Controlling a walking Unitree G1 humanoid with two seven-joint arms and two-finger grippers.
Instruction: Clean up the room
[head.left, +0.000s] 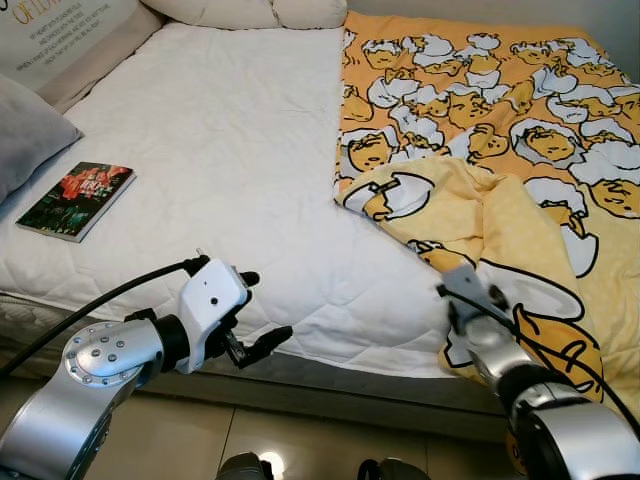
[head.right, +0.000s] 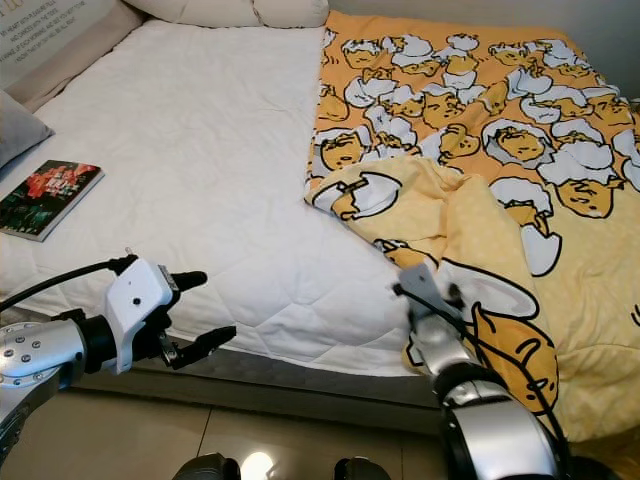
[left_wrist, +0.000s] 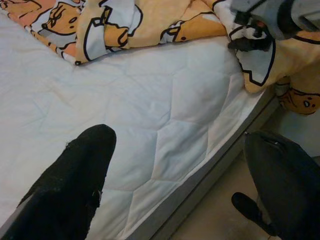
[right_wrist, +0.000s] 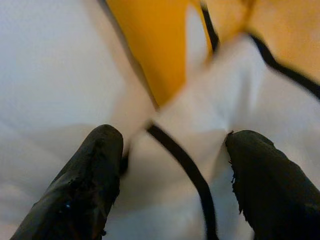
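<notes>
Both silver arms reach out at the bed's (head.left: 230, 140) near edge. White quilted mattress is bare on its left half; yellow cartoon-print blanket (head.left: 500, 130) covers the right half, its corner folded back and draped over the edge. Book (head.left: 77, 199) lies far left, well apart. Right gripper (right_wrist: 172, 165) is at the blanket's hanging hem, fingers spread, cloth between them, nothing pinched. Left gripper (head.left: 252, 312) hovers open off the mattress edge, empty. Risk: closing shallow catches only one layer, so the hem slips and bunches further.
</notes>
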